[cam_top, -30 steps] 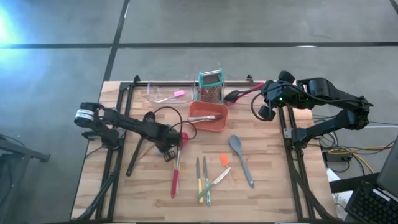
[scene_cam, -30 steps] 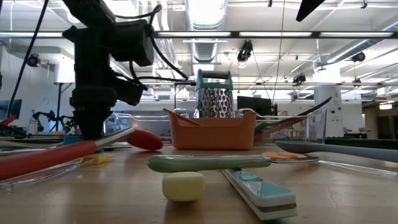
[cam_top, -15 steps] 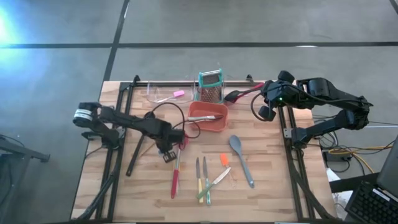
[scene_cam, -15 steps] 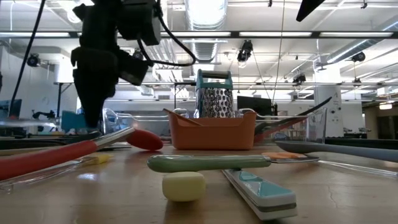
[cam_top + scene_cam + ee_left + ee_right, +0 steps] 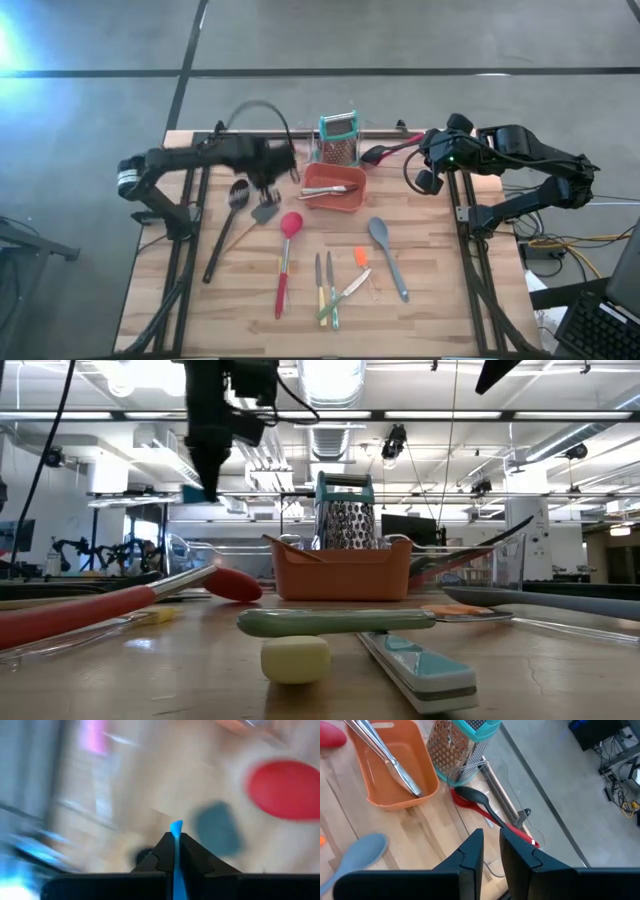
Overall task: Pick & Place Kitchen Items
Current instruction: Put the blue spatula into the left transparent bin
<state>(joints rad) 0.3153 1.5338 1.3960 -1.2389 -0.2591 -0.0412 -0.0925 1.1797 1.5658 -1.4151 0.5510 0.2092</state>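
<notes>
My left gripper (image 5: 211,482) hangs high over the table's far left, left of the red-orange bin (image 5: 335,203), shut on a small blue scraper (image 5: 176,827). On the table lie a red spoon (image 5: 284,262), a black spoon (image 5: 226,226), a dark spatula (image 5: 263,212), a grey-blue spoon (image 5: 387,256), an orange scraper (image 5: 360,258) and yellow- and green-handled knives (image 5: 331,290). A pink scraper (image 5: 288,150) lies in a clear container. My right gripper (image 5: 491,845) waits raised at the far right, its fingers a narrow gap apart with nothing between them. My left gripper pinches the blue scraper between its two fingers, which point down from above. In the left wrist view I see the scraper edge-on, a thin blue blade (image 5: 175,840) standing out past the fingertips. The scraper is lifted clear of the table.
The bin holds metal utensils (image 5: 395,765). A teal-framed box grater (image 5: 338,140) stands behind it at the far edge. Black and red spoons (image 5: 485,810) lie right of the grater. Metal frame rails (image 5: 185,250) run along the table's left and right sides.
My left gripper has risen well above the table and swung toward the far edge, carrying the blue scraper up with it. The red spoon's head, which it stood over, now shows bare on the table.
</notes>
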